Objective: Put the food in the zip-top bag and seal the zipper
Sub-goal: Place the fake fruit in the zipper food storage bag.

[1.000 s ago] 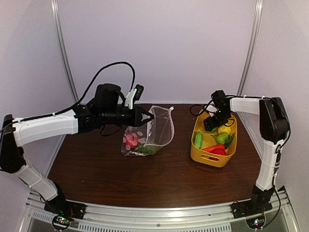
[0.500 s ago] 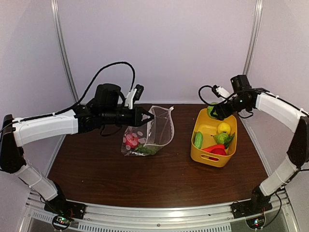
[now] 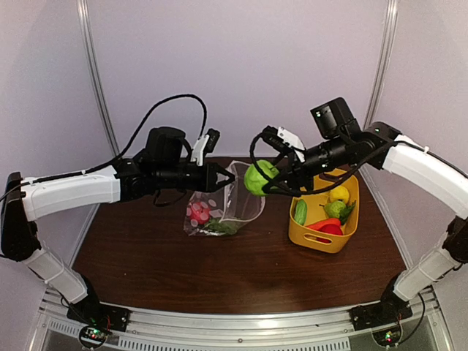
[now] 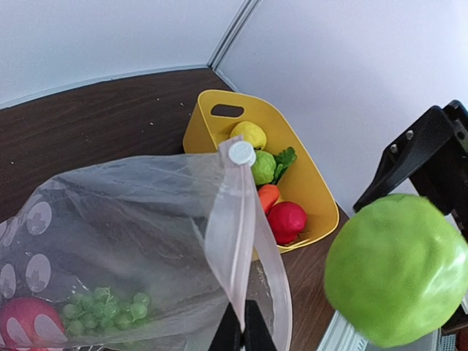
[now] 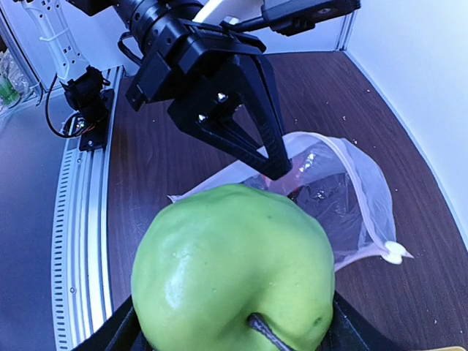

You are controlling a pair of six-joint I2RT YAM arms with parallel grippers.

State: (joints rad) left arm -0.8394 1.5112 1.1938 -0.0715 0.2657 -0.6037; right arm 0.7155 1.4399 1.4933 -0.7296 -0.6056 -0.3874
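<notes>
In the last second my right gripper (image 3: 266, 180) has gone from reaching down into the basket (image 3: 322, 241) to hanging in the air just right of the bag (image 3: 235, 203). Its jaws are clamped on a green apple (image 3: 259, 178). Half a second back the apple had only just cleared the basket's far rim; now it is level with the bag's mouth and near it, though not yet over the opening as far as I can judge from above.

My left gripper (image 3: 225, 176) has not shifted at all. It is closed tight on the bag's rim, pinching the zipper (image 4: 232, 241) and holding that edge up off the desk (image 3: 219, 270), so the mouth gapes toward the incoming apple. In the right wrist view its black fingers sit directly behind the apple, so the two arms are now close together.

The bag already holds the red apple (image 4: 22, 318) and the grapes (image 4: 102, 307) at its bottom. The cucumber (image 3: 300, 212), lemon (image 3: 338, 194), pepper (image 3: 327, 227), carrot (image 4: 268, 196) and a green pear (image 4: 263, 167) remain in the basket.

So I read this as the pick done and the carry nearly finished. What remains for this piece is to bring it over the mouth and let go without knocking the left fingers or the raised rim. Sealing is a long way off.
</notes>
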